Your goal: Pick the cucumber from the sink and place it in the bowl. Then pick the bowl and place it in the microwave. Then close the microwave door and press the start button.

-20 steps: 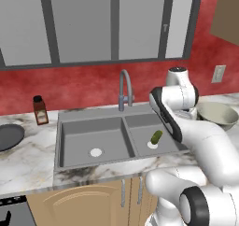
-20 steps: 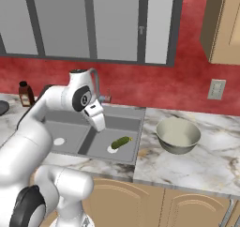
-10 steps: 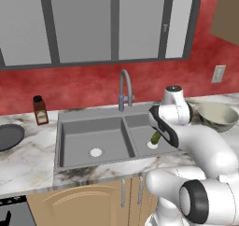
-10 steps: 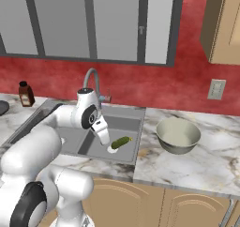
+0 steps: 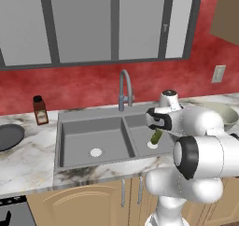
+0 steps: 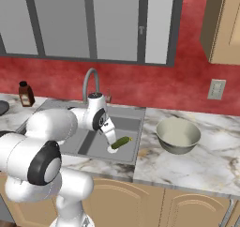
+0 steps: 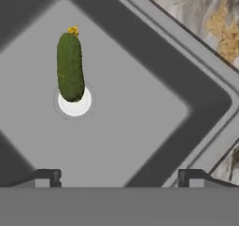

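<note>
gripper (image 7: 119,176) wide open, holding nothing, over sink (image 7: 140,103) w/ cucumber (image 7: 70,66) on drain (untouched).

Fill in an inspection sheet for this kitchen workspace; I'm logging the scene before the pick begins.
Surface: marbled counter around a grey double-basin sink with a gooseneck faucet.
Job's things: cucumber lies in the sink's right basin, one end over the round white drain; bowl sits upright on the counter right of the sink, nothing in it.
Clutter: small brown bottle and dark flat pan on the counter left of the sink.
Grippers: pincer open, above the right basin, not touching the cucumber.
Cables: nothing seen.
Surroundings: red wall, grey upper cabinets, wall outlet, wooden lower cabinets.
</note>
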You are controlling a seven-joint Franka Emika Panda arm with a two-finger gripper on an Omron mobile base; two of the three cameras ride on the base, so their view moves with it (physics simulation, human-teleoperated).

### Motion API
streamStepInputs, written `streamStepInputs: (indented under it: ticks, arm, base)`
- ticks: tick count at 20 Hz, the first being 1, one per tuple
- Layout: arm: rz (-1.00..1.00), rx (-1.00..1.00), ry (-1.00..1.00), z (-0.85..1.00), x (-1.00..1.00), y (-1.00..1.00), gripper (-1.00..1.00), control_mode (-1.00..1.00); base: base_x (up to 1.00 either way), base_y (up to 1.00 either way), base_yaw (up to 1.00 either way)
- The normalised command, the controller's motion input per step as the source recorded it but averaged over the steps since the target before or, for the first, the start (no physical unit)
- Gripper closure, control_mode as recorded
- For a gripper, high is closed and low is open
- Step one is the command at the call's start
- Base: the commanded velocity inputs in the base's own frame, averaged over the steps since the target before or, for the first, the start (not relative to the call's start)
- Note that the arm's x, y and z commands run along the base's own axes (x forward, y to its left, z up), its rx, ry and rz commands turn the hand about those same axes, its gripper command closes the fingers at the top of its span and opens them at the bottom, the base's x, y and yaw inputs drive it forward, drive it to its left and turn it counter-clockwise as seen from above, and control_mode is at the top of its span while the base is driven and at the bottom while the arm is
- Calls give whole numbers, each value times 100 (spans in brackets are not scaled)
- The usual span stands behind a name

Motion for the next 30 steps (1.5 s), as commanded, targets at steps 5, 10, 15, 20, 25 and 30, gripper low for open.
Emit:
streamStepInputs:
  ticks: [5, 10, 15, 20, 25, 30]
  arm:
    - [0, 0, 12, -46, 64, -2, -100, -100]
    - [0, 0, 7, -47, 39, -9, -100, -100]
    - [0, 2, 2, -48, 22, -23, -100, -100]
    - [0, 1, 0, -42, 44, -9, -100, -100]
    - [0, 2, 0, -34, 47, -6, -100, -100]
    - [0, 3, 0, -39, 46, -11, -100, -100]
  base:
    - [0, 0, 0]
    - [0, 0, 0]
    - [0, 0, 0]
    - [0, 0, 0]
    - [0, 0, 0]
    - [0, 0, 0]
